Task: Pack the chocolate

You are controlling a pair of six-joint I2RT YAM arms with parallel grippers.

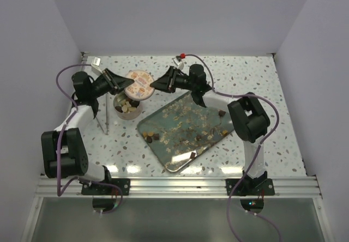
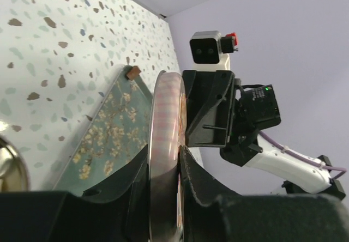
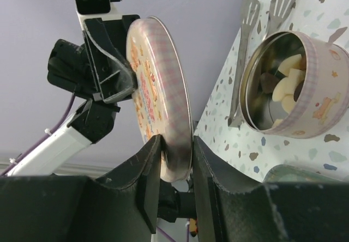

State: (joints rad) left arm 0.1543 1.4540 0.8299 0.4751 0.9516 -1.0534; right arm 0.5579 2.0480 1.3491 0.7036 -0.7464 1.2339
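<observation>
left arm (image 1: 82, 89): elbow folded, forearm reaching inward | left gripper (image 1: 121, 83): jaws pinched on rim of lid (image 1: 138, 85) | right arm (image 1: 248, 116): elbow raised, forearm reaching left | right gripper (image 1: 157, 85): jaws clamped on opposite rim, pad contact partly hidden, probably firm | grippers face each other

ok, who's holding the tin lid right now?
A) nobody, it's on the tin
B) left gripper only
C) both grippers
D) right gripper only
C: the left gripper and the right gripper each pinch the rim of the tin lid from opposite sides, off the open tin.
</observation>
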